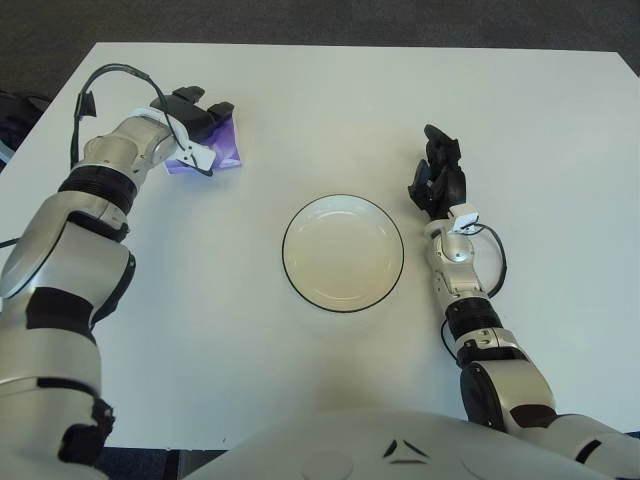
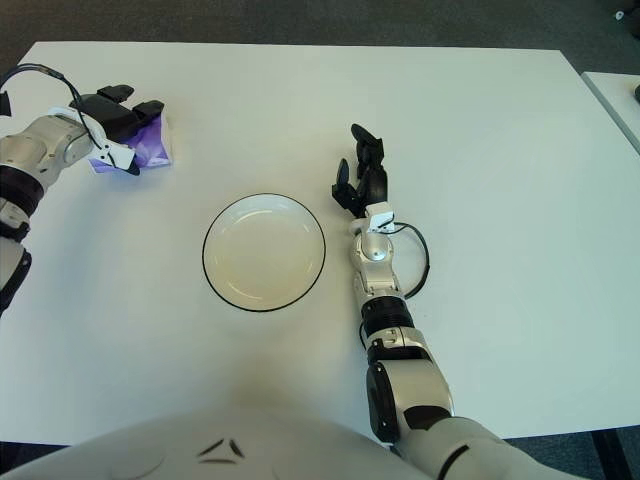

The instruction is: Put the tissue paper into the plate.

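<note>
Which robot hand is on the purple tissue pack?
The left hand. It sits over the purple tissue pack at the table's far left, while the right hand shows beside the plate, on its right, touching nothing purple.

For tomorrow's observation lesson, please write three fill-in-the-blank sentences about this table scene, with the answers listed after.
1. The tissue packet under the left hand is coloured ____.
2. The plate holds ____.
3. The right hand shows on the plate's ____ side.

Missing words: purple; nothing; right
</note>
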`<state>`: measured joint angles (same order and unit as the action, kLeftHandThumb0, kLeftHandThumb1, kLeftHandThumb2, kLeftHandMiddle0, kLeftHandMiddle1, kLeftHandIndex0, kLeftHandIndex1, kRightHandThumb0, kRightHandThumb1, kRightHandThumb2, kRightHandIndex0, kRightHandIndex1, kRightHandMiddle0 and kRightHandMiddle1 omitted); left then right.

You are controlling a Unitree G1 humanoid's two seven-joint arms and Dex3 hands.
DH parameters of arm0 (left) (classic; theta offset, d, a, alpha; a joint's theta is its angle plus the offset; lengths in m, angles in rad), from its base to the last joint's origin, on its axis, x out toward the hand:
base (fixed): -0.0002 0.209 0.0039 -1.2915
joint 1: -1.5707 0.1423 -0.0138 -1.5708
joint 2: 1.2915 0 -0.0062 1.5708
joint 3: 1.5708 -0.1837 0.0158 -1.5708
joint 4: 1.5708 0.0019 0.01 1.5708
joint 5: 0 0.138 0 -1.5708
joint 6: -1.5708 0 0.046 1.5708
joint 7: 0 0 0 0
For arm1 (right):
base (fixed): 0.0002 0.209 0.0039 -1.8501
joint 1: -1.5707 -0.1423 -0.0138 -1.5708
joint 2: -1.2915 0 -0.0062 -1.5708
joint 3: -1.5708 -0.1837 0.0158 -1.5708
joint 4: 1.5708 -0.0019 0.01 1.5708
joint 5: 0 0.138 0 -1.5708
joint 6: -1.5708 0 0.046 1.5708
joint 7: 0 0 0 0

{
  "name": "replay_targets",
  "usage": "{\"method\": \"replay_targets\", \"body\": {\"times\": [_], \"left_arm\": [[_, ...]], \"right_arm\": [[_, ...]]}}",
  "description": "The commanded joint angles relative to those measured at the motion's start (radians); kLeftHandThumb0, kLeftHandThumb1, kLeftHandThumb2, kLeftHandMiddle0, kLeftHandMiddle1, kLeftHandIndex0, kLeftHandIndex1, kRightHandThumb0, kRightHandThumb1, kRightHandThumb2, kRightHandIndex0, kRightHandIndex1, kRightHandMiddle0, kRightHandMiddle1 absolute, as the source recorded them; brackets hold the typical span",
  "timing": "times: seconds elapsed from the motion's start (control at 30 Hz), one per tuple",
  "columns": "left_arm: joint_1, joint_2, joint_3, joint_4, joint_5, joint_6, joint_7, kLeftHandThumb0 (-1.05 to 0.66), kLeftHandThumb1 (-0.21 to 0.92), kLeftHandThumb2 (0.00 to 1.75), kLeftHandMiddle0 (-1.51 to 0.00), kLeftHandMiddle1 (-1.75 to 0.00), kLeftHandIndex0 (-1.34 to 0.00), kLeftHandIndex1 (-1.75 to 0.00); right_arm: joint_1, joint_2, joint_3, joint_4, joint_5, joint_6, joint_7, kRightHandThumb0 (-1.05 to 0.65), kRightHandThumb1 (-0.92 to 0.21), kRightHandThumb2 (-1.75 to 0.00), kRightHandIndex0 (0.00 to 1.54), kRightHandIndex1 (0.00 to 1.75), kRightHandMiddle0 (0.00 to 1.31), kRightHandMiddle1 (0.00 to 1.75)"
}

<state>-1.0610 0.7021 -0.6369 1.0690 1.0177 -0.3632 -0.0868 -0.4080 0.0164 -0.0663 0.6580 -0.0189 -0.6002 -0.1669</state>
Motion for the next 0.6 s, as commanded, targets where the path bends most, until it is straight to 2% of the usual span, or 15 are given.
{"method": "replay_targets", "body": {"times": [0.0,0.17,0.23,0.3,0.43,0.5,0.57], "left_arm": [[0.008,-0.027,-0.028,0.038,0.003,-0.008,-0.002,-1.02,0.91,0.11,0.00,0.00,-0.01,-0.01],[0.001,-0.041,-0.033,0.061,-0.001,-0.004,0.006,-1.01,0.91,0.11,0.00,0.00,-0.04,-0.03],[-0.003,-0.049,-0.036,0.076,-0.004,-0.002,0.010,-0.99,0.91,0.14,-0.03,-0.01,-0.02,-0.17],[-0.007,-0.054,-0.039,0.084,-0.006,-0.001,0.008,-0.98,0.91,0.15,-0.04,-0.01,-0.01,-0.22],[-0.018,-0.065,-0.044,0.100,-0.013,0.004,-0.024,-0.95,0.91,0.15,-0.22,-0.10,0.00,-0.32],[-0.025,-0.074,-0.049,0.107,-0.015,0.015,-0.045,-0.93,0.91,0.13,-0.24,-0.38,0.00,-0.44],[-0.030,-0.091,-0.057,0.123,-0.011,0.032,-0.042,-0.92,0.90,0.11,-0.21,-0.83,0.00,-0.66]], "right_arm": [[0.151,-0.036,-0.016,0.134,-0.020,-0.023,0.003,-0.52,-0.92,-0.81,0.26,0.23,0.00,0.71],[0.148,-0.040,-0.018,0.139,-0.017,-0.021,0.006,-0.53,-0.92,-0.81,0.26,0.23,0.00,0.71],[0.147,-0.042,-0.019,0.140,-0.016,-0.020,0.007,-0.53,-0.92,-0.81,0.26,0.23,0.00,0.70],[0.146,-0.043,-0.020,0.142,-0.015,-0.020,0.009,-0.54,-0.92,-0.81,0.26,0.23,0.00,0.70],[0.145,-0.044,-0.022,0.143,-0.013,-0.022,0.013,-0.54,-0.92,-0.82,0.26,0.23,0.00,0.70],[0.145,-0.045,-0.024,0.144,-0.011,-0.025,0.016,-0.54,-0.92,-0.82,0.26,0.23,0.00,0.70],[0.144,-0.046,-0.027,0.146,-0.010,-0.027,0.018,-0.54,-0.92,-0.82,0.26,0.23,0.00,0.71]]}}
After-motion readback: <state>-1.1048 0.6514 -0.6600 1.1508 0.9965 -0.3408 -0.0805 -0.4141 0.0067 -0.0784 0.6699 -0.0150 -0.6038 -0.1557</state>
